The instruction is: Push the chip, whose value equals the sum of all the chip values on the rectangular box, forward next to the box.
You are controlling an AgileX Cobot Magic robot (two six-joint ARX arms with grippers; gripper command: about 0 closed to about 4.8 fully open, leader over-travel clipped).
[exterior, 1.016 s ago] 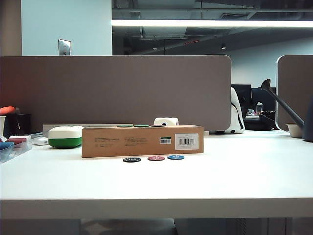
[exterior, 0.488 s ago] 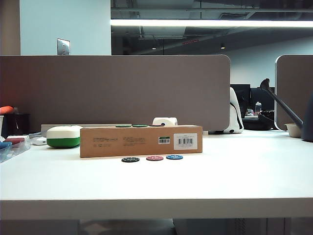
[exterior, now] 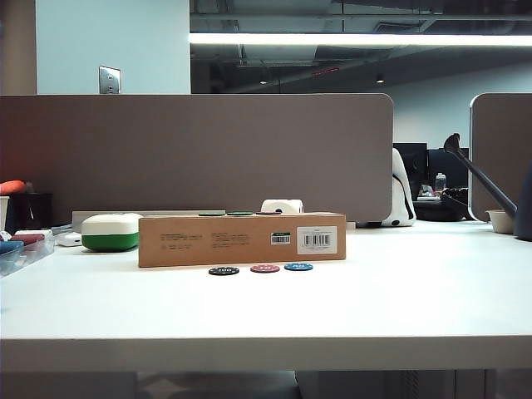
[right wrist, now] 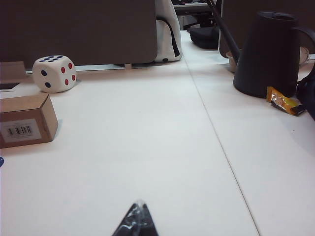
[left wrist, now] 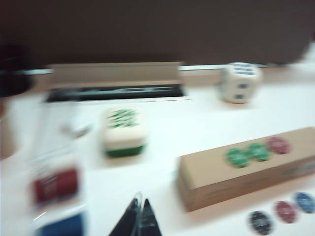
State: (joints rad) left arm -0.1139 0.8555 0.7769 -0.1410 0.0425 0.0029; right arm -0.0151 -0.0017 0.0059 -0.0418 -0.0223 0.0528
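The rectangular box (exterior: 241, 239) lies across the middle of the table, with two green chips (left wrist: 238, 157) and one dark red chip (left wrist: 278, 145) on its top. On the table by its near side sit a black chip (exterior: 224, 271), a red chip (exterior: 265, 268) and the blue chip (exterior: 298, 267) in a row. The left wrist view is blurred; my left gripper (left wrist: 140, 206) is shut and empty, above the table to the left of the box (left wrist: 246, 167). My right gripper (right wrist: 138, 206) is shut and empty over bare table, right of the box end (right wrist: 24, 120). Neither gripper shows in the exterior view.
A white-and-green mahjong tile sits left of the box. A large die (right wrist: 54, 73) stands behind it. A clear container of red and blue chips (left wrist: 54, 187) is at the far left. A black watering can (right wrist: 268, 54) and an orange wrapper (right wrist: 284, 102) are at the far right.
Nothing on the table has moved. The whole exterior picture shifted slightly to the left and came back.
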